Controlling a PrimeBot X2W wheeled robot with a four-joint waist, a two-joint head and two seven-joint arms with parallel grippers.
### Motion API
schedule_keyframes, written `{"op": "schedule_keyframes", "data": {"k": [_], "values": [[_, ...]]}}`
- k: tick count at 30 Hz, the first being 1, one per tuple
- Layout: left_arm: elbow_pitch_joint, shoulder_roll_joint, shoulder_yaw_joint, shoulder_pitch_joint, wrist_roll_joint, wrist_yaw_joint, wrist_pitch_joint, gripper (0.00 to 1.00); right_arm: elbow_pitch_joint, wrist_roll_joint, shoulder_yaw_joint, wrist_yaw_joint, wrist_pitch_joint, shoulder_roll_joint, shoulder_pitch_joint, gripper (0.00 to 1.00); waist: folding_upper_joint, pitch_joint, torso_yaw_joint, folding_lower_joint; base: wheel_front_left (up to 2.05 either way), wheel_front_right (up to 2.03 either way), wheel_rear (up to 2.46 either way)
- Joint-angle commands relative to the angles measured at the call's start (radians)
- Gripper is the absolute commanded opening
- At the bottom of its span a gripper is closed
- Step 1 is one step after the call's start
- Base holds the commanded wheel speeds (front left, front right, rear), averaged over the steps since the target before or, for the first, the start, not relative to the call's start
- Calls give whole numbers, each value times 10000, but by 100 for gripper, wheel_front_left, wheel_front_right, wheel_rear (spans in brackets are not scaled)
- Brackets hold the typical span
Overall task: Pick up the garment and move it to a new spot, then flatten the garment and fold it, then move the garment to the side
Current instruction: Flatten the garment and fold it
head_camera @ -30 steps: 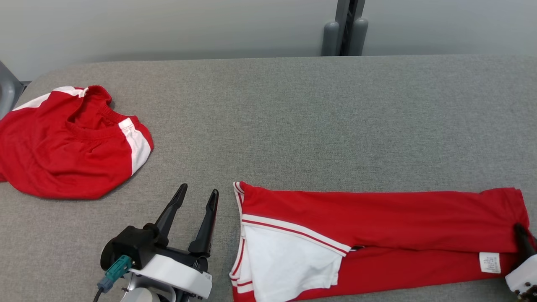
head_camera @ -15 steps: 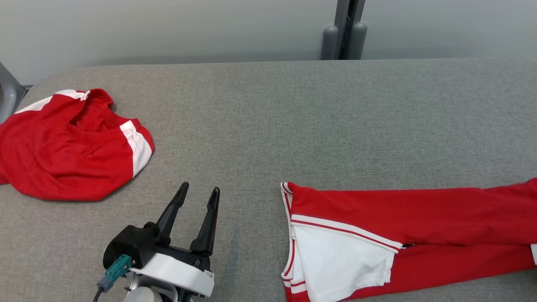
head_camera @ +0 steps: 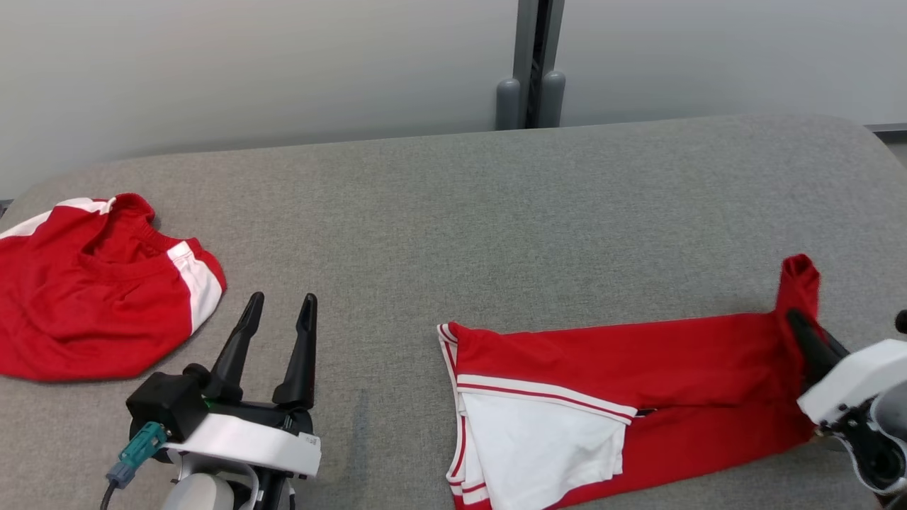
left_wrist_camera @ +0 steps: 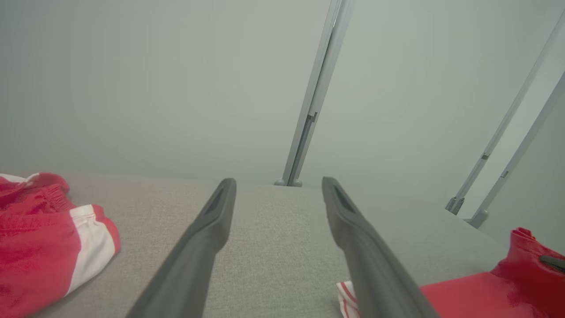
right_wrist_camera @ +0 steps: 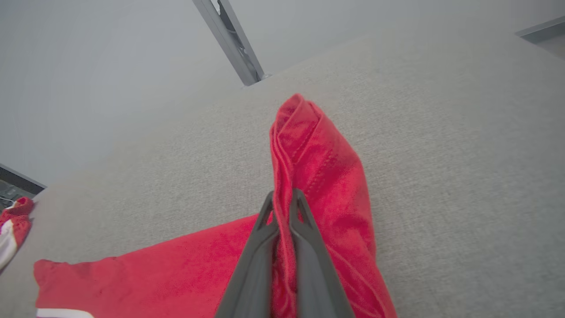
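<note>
My right gripper [head_camera: 795, 319], angled in from the lower right, pinches the raised end of the red garment [head_camera: 638, 361] lying lower centre, while my left gripper [head_camera: 281, 304] hovers spread at lower left.

Garment [head_camera: 638, 354] — smooth knit cloth; table [head_camera: 496, 212] — matt, coarse woven fabric.

The right hand [right_wrist_camera: 284, 198] is pinching a fold of the red garment [right_wrist_camera: 329, 176] between its 2 dark fingers [right_wrist_camera: 260, 247], which are pressing together. The cloth is standing in a peak past the fingertips and trailing to the lower left across the grey desk [right_wrist_camera: 441, 132]. A second garment [right_wrist_camera: 13, 223] is lying at the far left edge, well apart. A metal post [right_wrist_camera: 229, 39] is rising behind the desk.
</note>
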Motion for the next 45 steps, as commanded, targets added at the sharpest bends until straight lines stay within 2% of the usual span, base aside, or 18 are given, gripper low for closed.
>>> {"op": "schedule_keyframes", "data": {"k": [1, 4, 8, 14, 22, 26, 36, 37, 38, 39, 42, 45], "values": [[-46, 60, 132, -140, -32, -62, -29, 100, -392, 518, -101, 0, 216, 315, 40, 0, -1, -107, -136, 0, 0, 0, 0], [-97, 35, 301, -49, -44, -62, -29, 100, -1429, 1318, -165, 0, 810, 767, 316, 0, -1, -202, -256, 0, 0, 0, 0], [-135, 19, 371, 37, -34, -62, -29, 100, -2481, 1818, -108, 2, 1355, 1418, 658, 0, -1, -224, -318, 0, 0, 0, 0], [-155, 4, 368, -13, -53, -61, -29, 100, -3130, 2090, -4, 2, 1868, 2224, 1066, 0, -1, -114, -208, 0, 0, 0, 0], [-64, 15, 270, -86, -79, -62, -29, 100, -3033, 1855, 152, 2, 2319, 3332, 1467, 0, -1, -44, 299, 0, 0, 0, 0], [-52, 0, 310, -68, -62, -49, -29, 100, -2764, 1585, 165, 2, 2294, 3691, 1563, 0, -1, -43, 650, 0, 0, 0, 0], [32, -69, 206, 104, -86, -42, -29, 100, -1955, 1255, 5, 2, 2093, 4132, 1634, 0, -1, 56, 1219, 0, 0, 0, 0], [29, -71, 219, 110, -63, -42, -29, 100, -1819, 1322, -129, 2, 2050, 4144, 1634, 16, -1, 60, 1242, 0, 0, 0, 0], [24, -79, 228, 124, -44, -42, -29, 100, -1733, 1462, -275, 2, 1992, 4169, 1585, 79, -1, 59, 1260, 0, 0, 0, 0], [20, -82, 244, 145, -38, -42, -29, 100, -1705, 1601, -284, 2, 2074, 4207, 1544, 100, -1, 58, 1270, 0, 0, 0, 0], [3, -88, 322, 193, -31, -41, -29, 100, -1923, 2145, -95, 2, 2276, 4256, 1545, 100, -1, 68, 1242, 0, 0, 0, 0], [23, -103, 355, 209, 10, -41, -29, 100, -2334, 2755, 528, 2, 2394, 4250, 1623, 100, -1, 75, 1174, 0, 0, 0, 0]]}}
